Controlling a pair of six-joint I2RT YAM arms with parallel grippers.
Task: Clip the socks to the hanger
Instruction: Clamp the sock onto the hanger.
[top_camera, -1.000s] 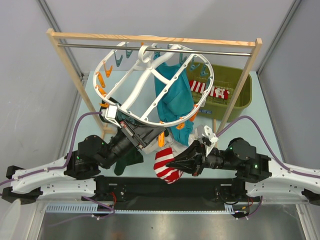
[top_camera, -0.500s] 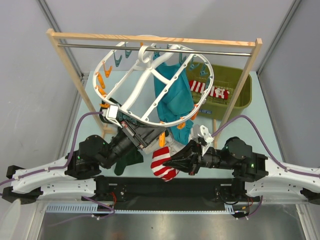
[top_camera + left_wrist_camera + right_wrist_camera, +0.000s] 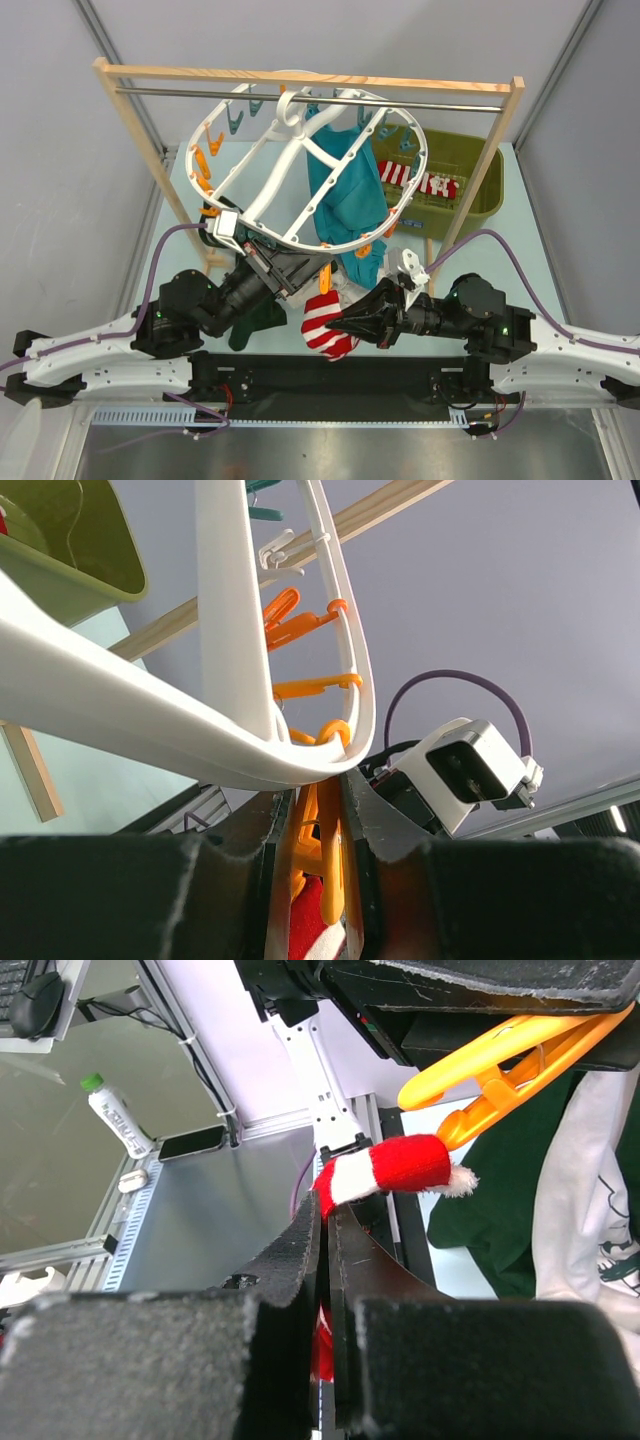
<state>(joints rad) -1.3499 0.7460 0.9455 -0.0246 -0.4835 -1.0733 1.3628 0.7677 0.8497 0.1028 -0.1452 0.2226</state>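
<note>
The round white hanger (image 3: 290, 150) hangs tilted from the metal rod, with orange and teal clips on its rim. My left gripper (image 3: 318, 272) is shut on an orange clip (image 3: 330, 860) at the hanger's near rim (image 3: 200, 730). My right gripper (image 3: 338, 323) is shut on a red-and-white striped sock (image 3: 325, 325) and holds its top edge (image 3: 395, 1168) just below that clip (image 3: 510, 1060). The sock's end shows between the left fingers (image 3: 315, 925). More striped socks (image 3: 418, 180) lie in the green bin.
A wooden rack (image 3: 130, 120) with a metal rod (image 3: 420, 101) spans the back. A teal garment (image 3: 350, 200) hangs from the hanger. An olive green bin (image 3: 480, 190) stands at the back right. A dark green garment (image 3: 262, 318) lies under the left arm.
My right gripper has carried the sock a tiny bit left, closer under the orange clip. The left gripper has stayed on the clip.
</note>
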